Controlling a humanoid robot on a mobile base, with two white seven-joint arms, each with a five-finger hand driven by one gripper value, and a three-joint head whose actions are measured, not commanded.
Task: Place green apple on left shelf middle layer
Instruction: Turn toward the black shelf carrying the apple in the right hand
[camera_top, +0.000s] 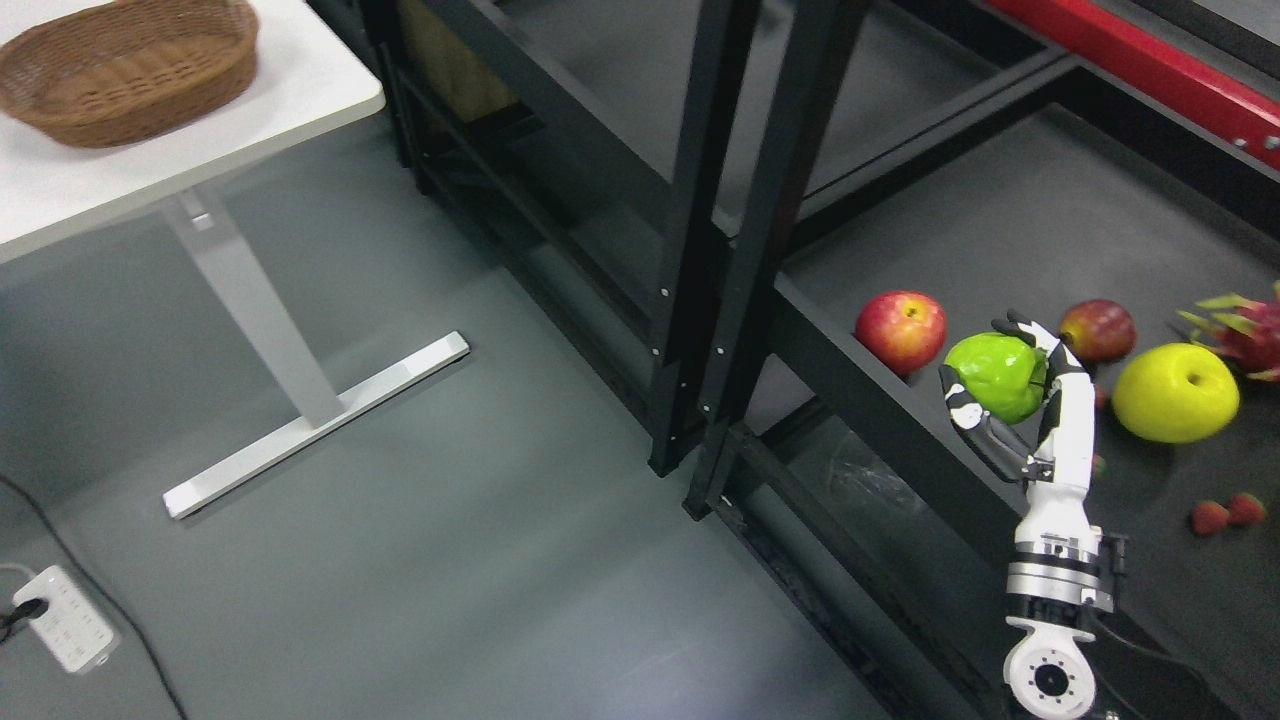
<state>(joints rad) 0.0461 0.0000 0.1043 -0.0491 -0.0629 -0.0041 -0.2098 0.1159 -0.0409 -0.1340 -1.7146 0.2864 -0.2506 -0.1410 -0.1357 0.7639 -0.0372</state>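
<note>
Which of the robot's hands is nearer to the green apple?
Right. The right hand has its fingers closed around the green apple above the shelf; the left hand is out of view.

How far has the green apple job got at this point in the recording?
Done: the right hand has closed around the green apple. In hand: it holds the apple over the shelf, between the red apple and the yellow apple; whether it is lifted clear I cannot tell. Left: carrying it to the left shelf's middle layer and letting go.
</note>
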